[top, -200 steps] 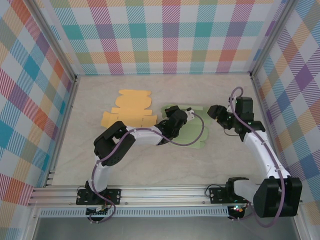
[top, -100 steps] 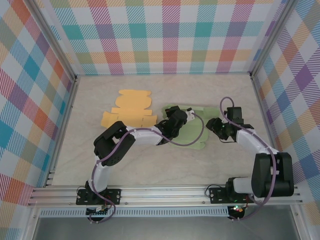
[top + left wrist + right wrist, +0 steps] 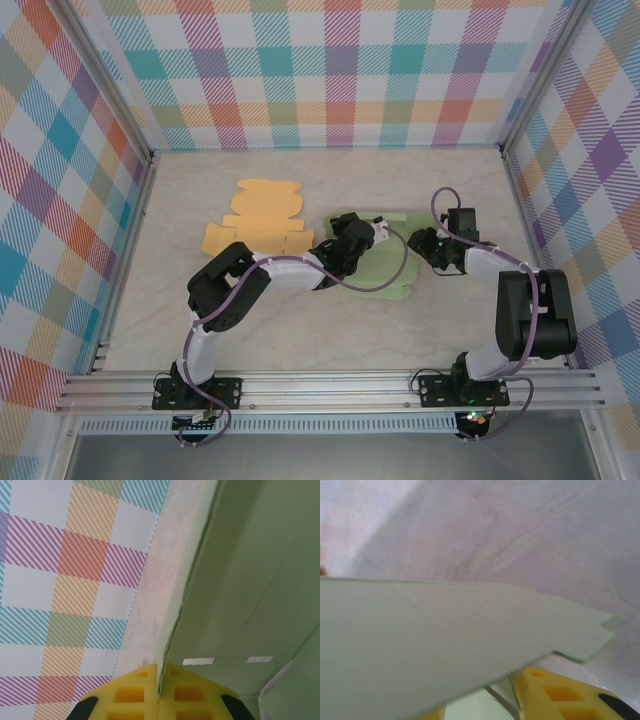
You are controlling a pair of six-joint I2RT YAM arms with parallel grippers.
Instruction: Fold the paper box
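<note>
**Overhead view.** The left gripper (image 3: 347, 240) reaches in from 7 o'clock to the centre of the table (image 3: 300, 330). It sits over the 9 o'clock edge of the green paper box (image 3: 385, 262), which lies mostly flat just right of centre.

**Left wrist view.** Both yellow fingers (image 3: 131, 696) are pressed together with a raised green edge pinched between them. The pincer is clenched and is grasping the green paper box. The pinched edge stands up off the table surface and runs away toward 12 o'clock.

**Right gripper.** The right gripper (image 3: 427, 245) comes in from 4 o'clock and meets the box at its 3 o'clock edge.

**Right wrist view.** A green flap crosses the frame just above one yellow finger (image 3: 555, 692). A sliver of the other finger shows at lower left. This pincer is part open and has not clamped the flap.

**Farther off.** At 10 o'clock of the green box, near it, an orange blank (image 3: 258, 222) lies flat. Beyond it, at 12 o'clock, stands the checked wall (image 3: 340, 90).
</note>
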